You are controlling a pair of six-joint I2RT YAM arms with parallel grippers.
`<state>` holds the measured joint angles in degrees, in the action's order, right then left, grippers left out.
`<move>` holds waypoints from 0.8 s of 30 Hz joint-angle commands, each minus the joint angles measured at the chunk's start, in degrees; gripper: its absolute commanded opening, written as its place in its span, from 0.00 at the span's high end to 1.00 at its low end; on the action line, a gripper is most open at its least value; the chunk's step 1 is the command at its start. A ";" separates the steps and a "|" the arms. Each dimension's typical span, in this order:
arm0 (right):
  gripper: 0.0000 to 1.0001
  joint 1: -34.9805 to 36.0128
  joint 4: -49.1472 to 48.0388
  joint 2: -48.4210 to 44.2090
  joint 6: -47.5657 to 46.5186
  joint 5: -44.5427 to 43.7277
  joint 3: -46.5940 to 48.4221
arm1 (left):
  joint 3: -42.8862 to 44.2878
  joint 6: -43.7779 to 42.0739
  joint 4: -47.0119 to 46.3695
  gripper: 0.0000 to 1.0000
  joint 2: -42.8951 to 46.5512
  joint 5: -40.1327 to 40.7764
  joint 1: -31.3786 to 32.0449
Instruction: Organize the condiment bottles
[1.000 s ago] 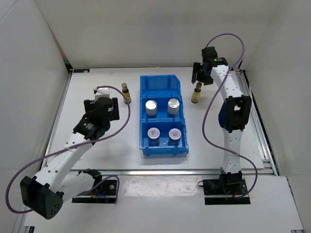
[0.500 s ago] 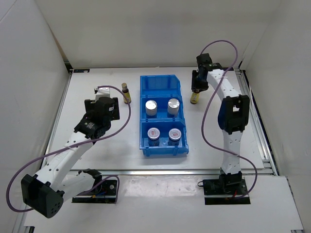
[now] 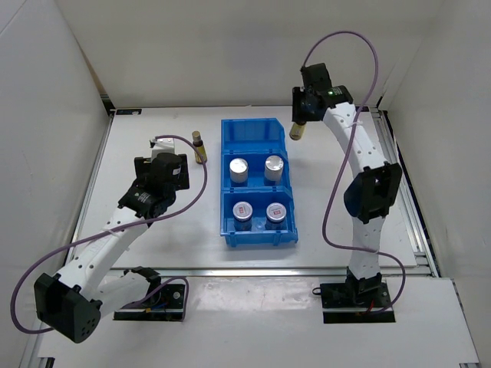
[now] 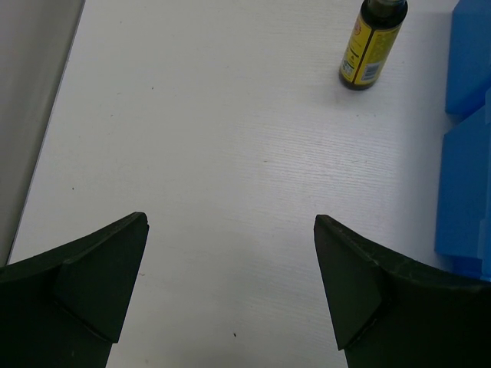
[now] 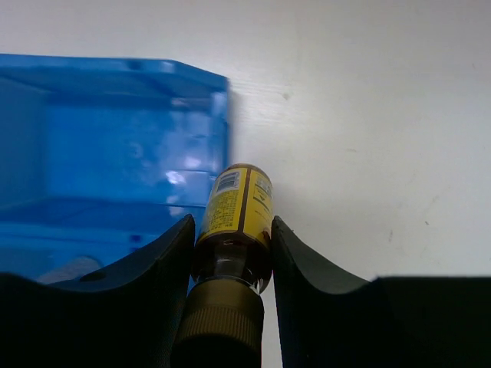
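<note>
My right gripper (image 3: 298, 121) is shut on a slim amber bottle (image 5: 236, 208) with a yellow label and holds it in the air by the right rim of the blue bin's (image 3: 253, 124) far compartment. The bottle also shows in the top view (image 3: 296, 130). A second amber bottle (image 3: 199, 147) stands on the table left of the bin and shows in the left wrist view (image 4: 373, 44). Two white-silver cylinders (image 3: 238, 169) (image 3: 274, 165) stand in the middle compartment. Two dark jars with red-marked lids (image 3: 242, 212) (image 3: 275, 212) stand in the near compartment. My left gripper (image 4: 230, 284) is open and empty over bare table.
The bin's far compartment (image 5: 115, 146) holds nothing. White enclosure walls (image 3: 46, 138) close in the table on the left, back and right. The bin's edge (image 4: 468, 169) shows at the right of the left wrist view.
My right gripper closed on the amber bottle right of the bin, lifted it and carried it left to the bin's far right rim. The left arm has barely moved.
</note>
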<state>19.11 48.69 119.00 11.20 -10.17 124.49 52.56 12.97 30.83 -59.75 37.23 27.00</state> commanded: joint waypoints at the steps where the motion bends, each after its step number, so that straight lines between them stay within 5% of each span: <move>1: 0.92 3.55 -1.66 -3.16 -1.53 2.17 5.06 | 2.03 0.39 -0.51 0.00 0.42 1.35 0.07; 19: 0.99 6.64 -1.58 12.74 -1.89 6.57 9.02 | 2.03 0.39 -0.51 0.00 -0.63 0.30 0.07; 20: 0.93 6.64 -1.58 12.75 -1.89 6.57 9.02 | 2.03 0.39 -0.51 0.00 -0.63 0.30 0.07; 21: 0.75 6.64 -1.58 12.75 -1.89 6.57 8.41 | 2.03 0.39 -0.51 0.00 -0.63 -0.31 0.07; 23: 0.57 6.64 -1.58 12.75 -1.89 7.36 7.80 | 2.03 0.39 0.02 0.00 -0.63 -0.32 0.07; 24: 0.40 6.64 -1.58 12.75 -1.89 6.75 7.79 | 2.03 0.39 0.02 0.00 -0.63 -0.32 0.07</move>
<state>25.89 49.71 133.99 9.96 -4.12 132.09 52.56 12.97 30.87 -60.69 37.12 27.00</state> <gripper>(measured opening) 0.550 0.998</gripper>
